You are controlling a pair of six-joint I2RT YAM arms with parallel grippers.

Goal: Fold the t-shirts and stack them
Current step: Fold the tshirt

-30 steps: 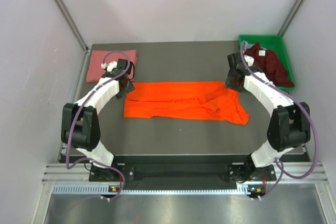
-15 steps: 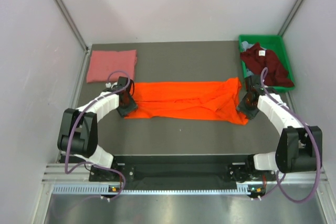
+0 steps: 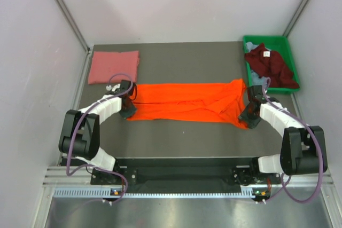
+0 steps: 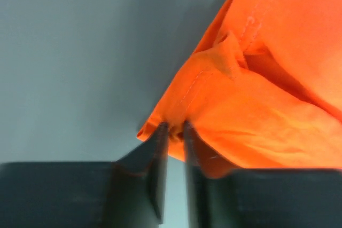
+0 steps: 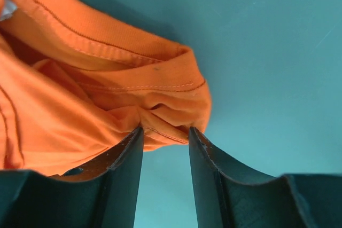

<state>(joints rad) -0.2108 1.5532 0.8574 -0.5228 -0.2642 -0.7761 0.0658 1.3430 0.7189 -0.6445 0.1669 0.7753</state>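
Dark grey tabletop (image 3: 181, 137), centre frame: bright orange cotton t-shirt (image 3: 187, 102), left gripper (image 4: 173, 129) pinching its hem narrowly, right gripper (image 5: 165, 132) half-closed around a bunched corner; thin bites may slip on lifting.

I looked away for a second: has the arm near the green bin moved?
Yes. The right end effector came toward the near table edge, away from the green bin, and now sits at the orange t-shirt's corner.

Overhead looks down; wrists close on orange shirt (image 3: 187, 102).
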